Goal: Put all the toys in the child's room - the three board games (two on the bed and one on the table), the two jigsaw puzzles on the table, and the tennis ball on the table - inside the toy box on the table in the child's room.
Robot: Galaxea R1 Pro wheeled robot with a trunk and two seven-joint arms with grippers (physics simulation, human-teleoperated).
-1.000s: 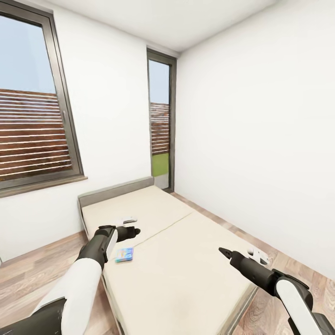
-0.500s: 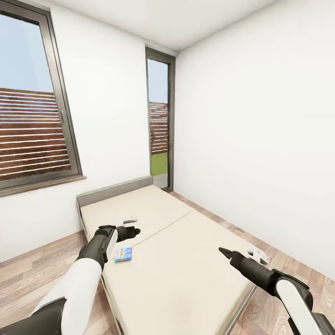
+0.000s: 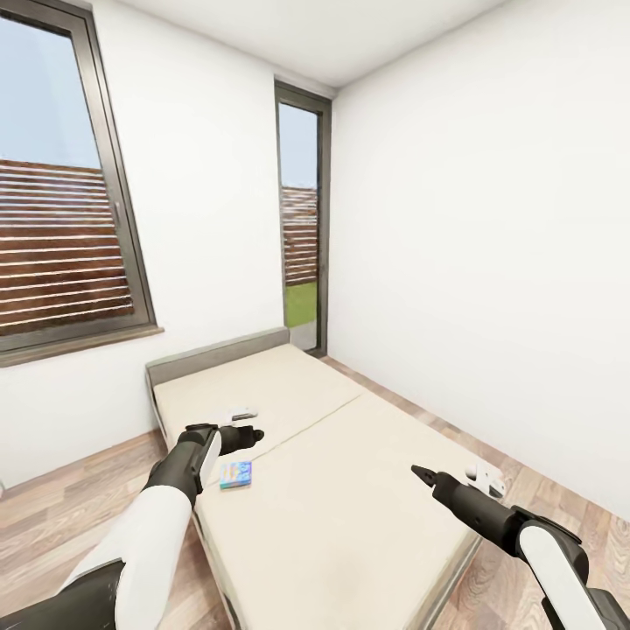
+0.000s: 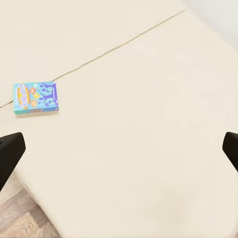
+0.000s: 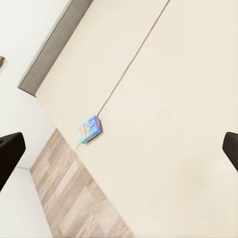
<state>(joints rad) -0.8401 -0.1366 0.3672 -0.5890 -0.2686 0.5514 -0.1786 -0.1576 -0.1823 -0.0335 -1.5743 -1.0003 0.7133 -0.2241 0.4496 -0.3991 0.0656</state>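
A small blue board game (image 3: 236, 473) lies flat on the beige bed (image 3: 350, 507), near its left edge. It also shows in the left wrist view as the blue board game (image 4: 35, 97) and in the right wrist view as the blue board game (image 5: 90, 129). My left gripper (image 3: 252, 433) hovers open high above the bed, still well away from this box, with nothing between its fingers. My right gripper (image 3: 422, 473) is open over the right half of the mattress, well away from the box. The table, toy box, jigsaw puzzles and tennis ball are out of view.
The bed's grey headboard (image 3: 219, 354) stands against the far wall to the right of a large window (image 3: 61, 219). A narrow glass door (image 3: 302, 254) fills the far corner. Wooden floor (image 3: 52, 525) runs left of the bed, and a thin strip separates the bed from the right wall (image 3: 490, 262).
The whole picture has shifted slightly, so the camera has moved a little. The arms and their open grippers hold the same pose, and the blue box lies where it was.
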